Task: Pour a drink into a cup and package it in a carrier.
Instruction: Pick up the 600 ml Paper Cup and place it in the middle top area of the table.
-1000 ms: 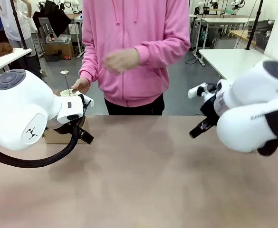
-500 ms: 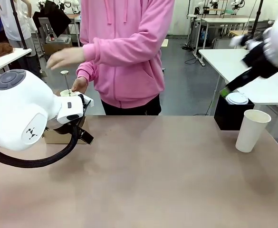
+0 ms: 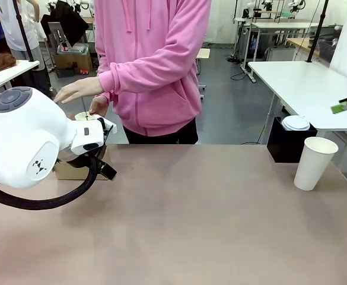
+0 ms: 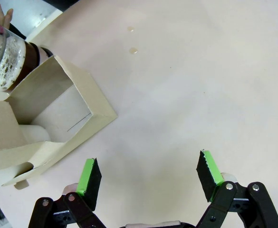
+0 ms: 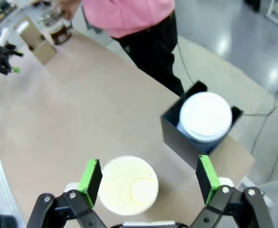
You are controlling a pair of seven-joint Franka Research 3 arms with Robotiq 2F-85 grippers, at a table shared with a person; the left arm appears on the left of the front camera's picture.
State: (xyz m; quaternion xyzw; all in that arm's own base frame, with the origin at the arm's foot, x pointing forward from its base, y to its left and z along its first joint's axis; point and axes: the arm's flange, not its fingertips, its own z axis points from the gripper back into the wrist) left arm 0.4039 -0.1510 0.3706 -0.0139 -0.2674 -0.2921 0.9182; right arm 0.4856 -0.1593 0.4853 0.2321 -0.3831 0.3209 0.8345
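Across the middle of the counter (image 3: pixel 191 219) you have a wide bare stretch, with things only at its two ends. At the far left the carrier (image 4: pixel 48 123) sits close to the counter's edge, one slot open upward. It lies left of your left hand (image 4: pixel 149 175) and apart from it. That hand is spread wide over bare counter, holding nothing, with two small drops (image 4: pixel 133 50) lying farther out. Just beyond the carrier stands the pitcher (image 4: pixel 8 57), a band of the dark drink (image 4: pixel 32 54) showing low inside it. A person's hand (image 3: pixel 99 105) is at the pitcher and their other hand (image 3: pixel 78 89) hangs above it.

At the right end the cup (image 3: pixel 315 163) stands upright and unlidded near the right edge. Behind it, at the far right corner, a black box (image 3: pixel 286 145) holds white lids (image 3: pixel 295 123). Your right hand (image 5: pixel 148 178) is spread too, empty, high over the cup and well apart from it.

A small dark mark (image 3: pixel 40 168) on the left arm's shell is too small to read.
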